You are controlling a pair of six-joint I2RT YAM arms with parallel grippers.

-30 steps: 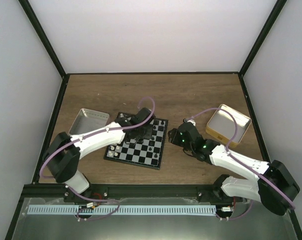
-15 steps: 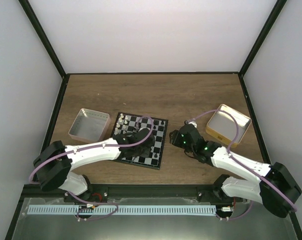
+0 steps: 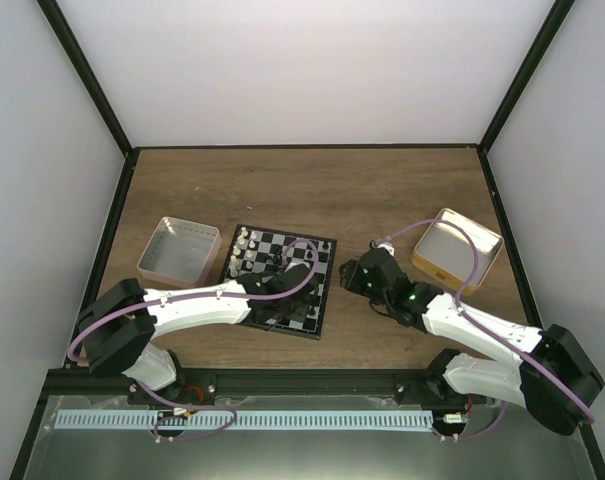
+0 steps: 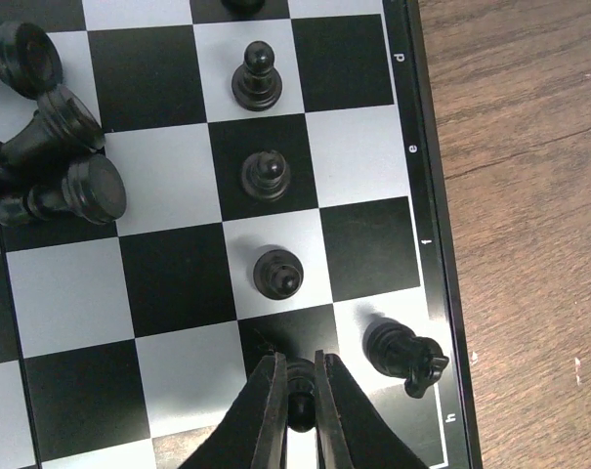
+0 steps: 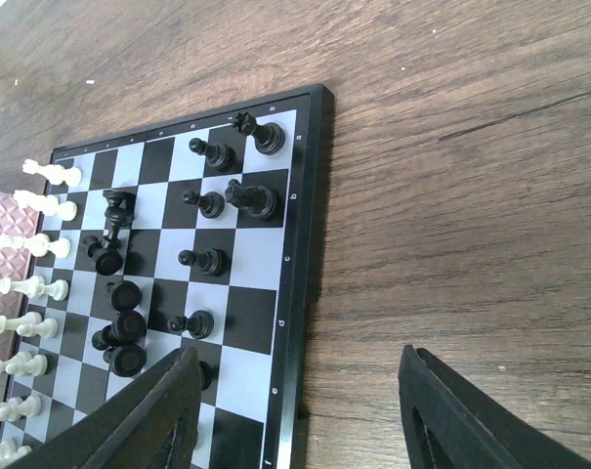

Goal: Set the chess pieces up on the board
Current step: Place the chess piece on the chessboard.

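- Our left gripper (image 4: pixel 298 391) is clamped shut on a black pawn (image 4: pixel 300 403), one finger on each side of its head. We cannot tell whether the pawn's foot touches the square beneath.
- This happens low over the board (image 4: pixel 358 147), close to its black border. From overhead, the board (image 3: pixel 282 247) lies at the middle of the table (image 3: pixel 312 190).
- In the left wrist view, a black knight (image 4: pixel 405 354) sits just beside the gripped pawn, at about 2 o'clock.
- From the same pawn, three black pawns (image 4: pixel 277 273) stand in a file running towards 12 o'clock.
- At 10 o'clock, several toppled black pieces (image 4: pixel 65 191) lie in a heap, touching one another.
- Our right gripper (image 5: pixel 300 391) hangs with its jaws spread wide and nothing between them, above the bare wood just off the board's edge.
- In the right wrist view, the white pieces (image 5: pixel 41 207) line the board's 9 o'clock side.
- From overhead, a pinkish tin (image 3: pixel 179 250) sits at the board's 9 o'clock, and a yellow tin (image 3: pixel 458 250) at its 3 o'clock.
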